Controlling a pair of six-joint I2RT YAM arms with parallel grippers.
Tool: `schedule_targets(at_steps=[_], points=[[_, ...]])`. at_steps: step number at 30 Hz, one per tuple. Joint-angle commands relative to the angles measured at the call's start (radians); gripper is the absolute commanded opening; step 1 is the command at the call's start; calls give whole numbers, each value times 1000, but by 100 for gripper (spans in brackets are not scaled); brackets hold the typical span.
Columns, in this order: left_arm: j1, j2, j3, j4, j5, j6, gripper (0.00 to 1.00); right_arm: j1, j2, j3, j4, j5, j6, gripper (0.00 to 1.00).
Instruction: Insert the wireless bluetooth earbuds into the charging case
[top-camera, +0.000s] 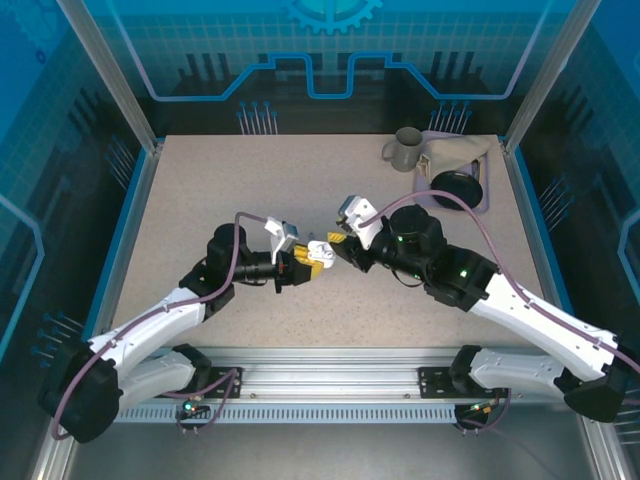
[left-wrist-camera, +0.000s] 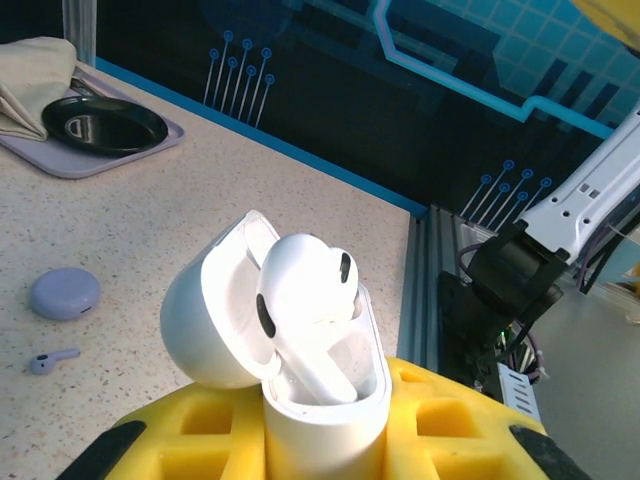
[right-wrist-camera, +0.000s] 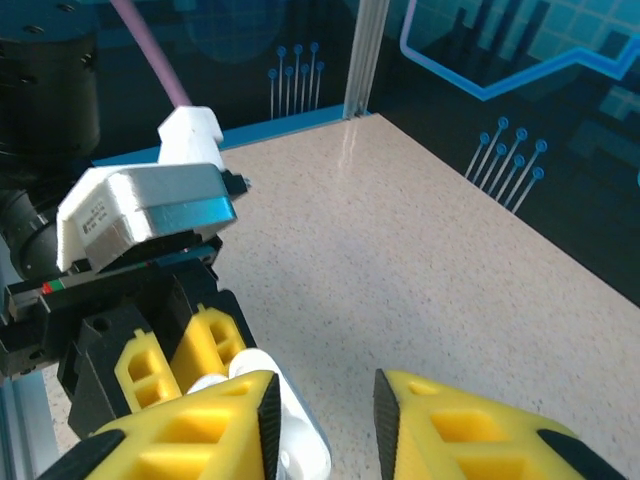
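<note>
My left gripper is shut on the white charging case, which stands upright between its yellow fingers with the lid swung open to the left. One white earbud sits tilted in the case, stem down and head above the rim. A pale lavender earbud lies on the table. My right gripper is open with nothing between its pads, right beside the case, which shows behind its left finger. In the top view the left gripper and the right gripper meet at the case mid-table.
A round lavender disc lies on the table near the lavender earbud. At the back right a lavender tray holds a black dish and a beige cloth, with a grey mug beside it.
</note>
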Motion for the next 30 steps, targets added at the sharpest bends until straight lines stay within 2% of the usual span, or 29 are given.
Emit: schedule_targets(at_steps=[1,30], points=[[-6,-22,38,4,-16,43,0,0,1,39,-103,51,32,30],[-19,-20,73,-25,0,94,0,19,153,140,-168,44,22,23]])
